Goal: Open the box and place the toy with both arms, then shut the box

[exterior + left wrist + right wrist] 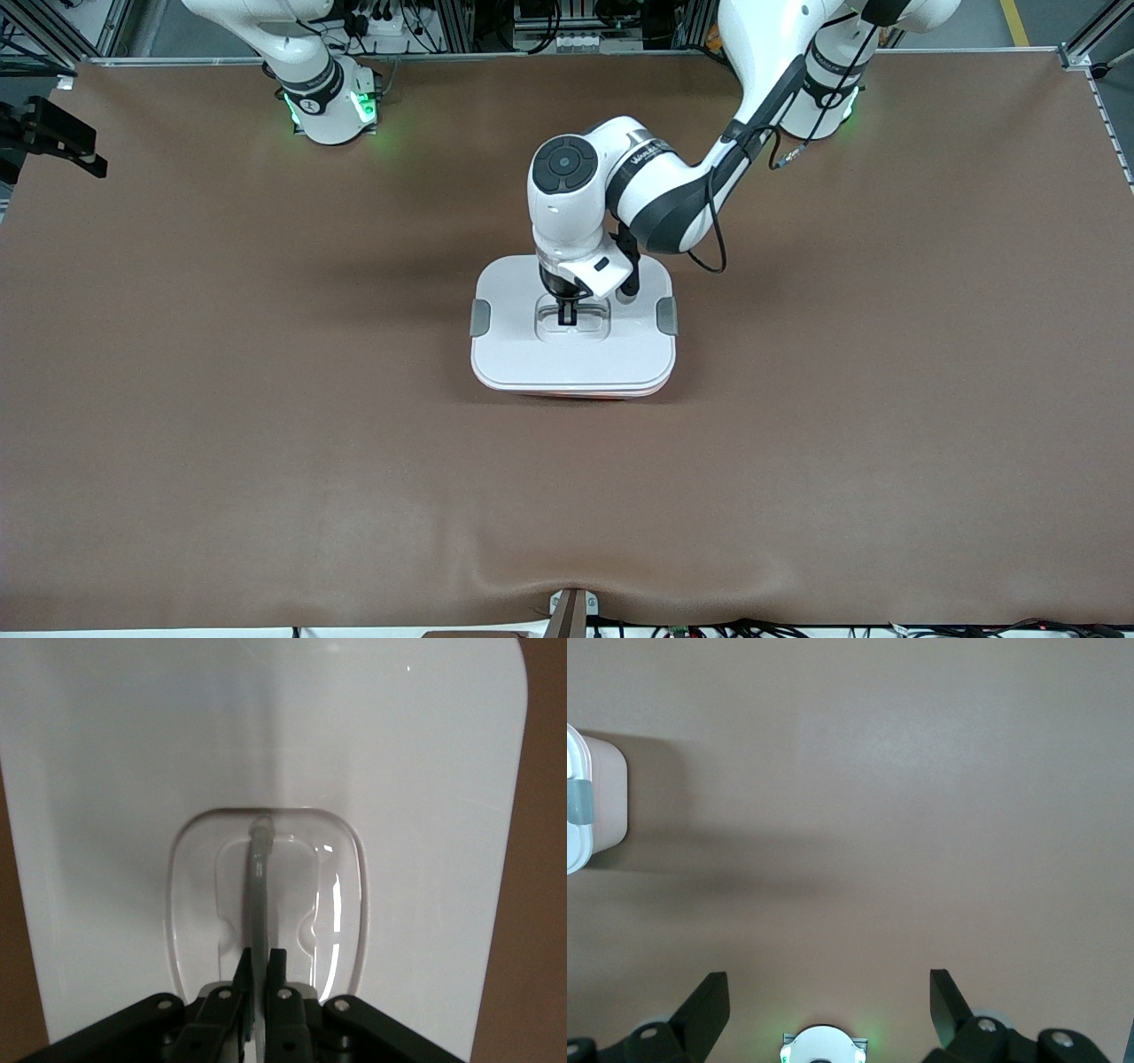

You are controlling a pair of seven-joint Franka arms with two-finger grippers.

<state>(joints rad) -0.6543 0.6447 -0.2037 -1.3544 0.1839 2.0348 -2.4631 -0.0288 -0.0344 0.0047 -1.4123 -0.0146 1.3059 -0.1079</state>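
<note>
We see the left gripper (260, 970) pinched on the box (573, 354) lid's handle (258, 895); the right gripper (830, 1005) waits at ten o'clock, fingers wide.

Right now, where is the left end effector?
The left end effector is down in the recessed middle of the box's white lid, shut on the grey handle, mid-table in the front view.

Even overhead light, soft shadows, glare on the lid (425, 771).

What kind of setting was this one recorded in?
Most likely a robotics lab bench: a brown-covered table framed by aluminium rails, two arms mounted along one edge, cables and electronics past it. The left gripper pinches the handle of the box; the right gripper waits open.
</note>
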